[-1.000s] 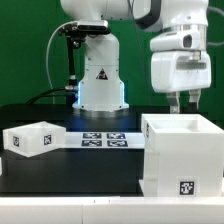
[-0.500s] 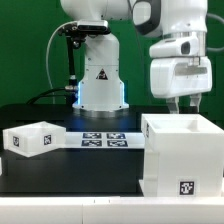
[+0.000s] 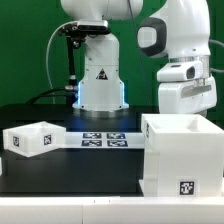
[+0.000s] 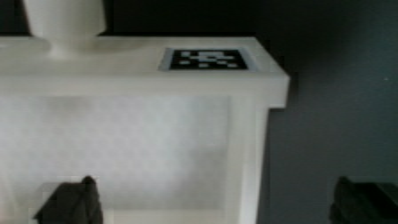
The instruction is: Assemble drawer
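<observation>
The drawer's large white casing point(image 3: 183, 155) stands at the exterior view's right, open at the top, with a square tag on its front. One small white tray point(image 3: 32, 140) with a tag sits at the exterior view's left; a second tray is hidden behind the casing. My gripper point(image 3: 188, 108) hangs low just behind the casing's top rim, which hides its fingertips. In the wrist view the gripper point(image 4: 222, 205) is open, with its dark fingers point(image 4: 71, 202) wide apart. One finger is over the second tray and the other is past its edge. A tag point(image 4: 208, 60) is on that tray's front.
The marker board point(image 3: 103, 139) lies flat on the black table between the tray and the casing. The robot's white base point(image 3: 101, 80) stands behind it before a green backdrop. A blurred white knob-like handle point(image 4: 61, 28) shows on the second tray's front in the wrist view.
My gripper has come down and a little toward the exterior view's right, behind the casing's top rim. The casing and tray have not moved.
</observation>
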{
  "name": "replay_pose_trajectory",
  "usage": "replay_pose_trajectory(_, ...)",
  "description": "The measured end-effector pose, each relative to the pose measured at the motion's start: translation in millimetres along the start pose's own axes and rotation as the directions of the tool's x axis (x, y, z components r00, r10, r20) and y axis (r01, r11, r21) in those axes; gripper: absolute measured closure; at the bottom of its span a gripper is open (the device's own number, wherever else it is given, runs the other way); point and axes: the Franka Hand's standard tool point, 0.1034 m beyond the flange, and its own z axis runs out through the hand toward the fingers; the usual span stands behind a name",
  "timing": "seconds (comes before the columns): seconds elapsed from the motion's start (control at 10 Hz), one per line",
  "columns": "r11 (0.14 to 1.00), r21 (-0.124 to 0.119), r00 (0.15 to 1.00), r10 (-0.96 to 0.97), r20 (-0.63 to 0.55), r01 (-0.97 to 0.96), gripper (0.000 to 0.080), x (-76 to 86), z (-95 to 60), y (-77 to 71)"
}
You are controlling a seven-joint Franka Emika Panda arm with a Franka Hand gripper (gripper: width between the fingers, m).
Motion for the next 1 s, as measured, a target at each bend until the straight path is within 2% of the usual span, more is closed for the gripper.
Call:
replay_pose_trajectory(0.2,1.000,0.005,1.000,-0.022,-0.011,0.022,0.0150,-6.5,14.8,3.1)
replay_pose_trajectory(0.3,1.000,0.001,0.999,-0.031,-0.020,0.031,0.0150,-9.9,17.8,8.9)
replay_pose_trajectory(0.4,1.000,0.002,0.999,-0.031,-0.019,0.031,0.0150,-10.0,17.7,8.8)
replay_pose_trajectory(0.5,0.999,0.002,0.999,-0.033,-0.018,0.033,0.0278,-10.1,18.0,8.3)
replay_pose_trajectory(0.6,0.999,0.002,0.999,-0.033,-0.018,0.033,0.0278,-10.2,18.0,8.4)
replay_pose_trajectory(0.7,0.999,0.002,0.999,-0.034,-0.018,0.034,0.0414,-10.2,18.0,8.3)
replay_pose_trajectory(0.8,0.999,0.002,0.999,-0.034,-0.018,0.034,0.0595,-10.2,18.1,8.3)
replay_pose_trajectory(0.9,0.999,0.002,0.999,-0.036,-0.018,0.036,0.0721,-10.3,18.0,8.4)
replay_pose_trajectory(1.0,0.998,0.000,0.998,-0.066,-0.015,0.066,0.0721,-11.9,16.6,10.7)
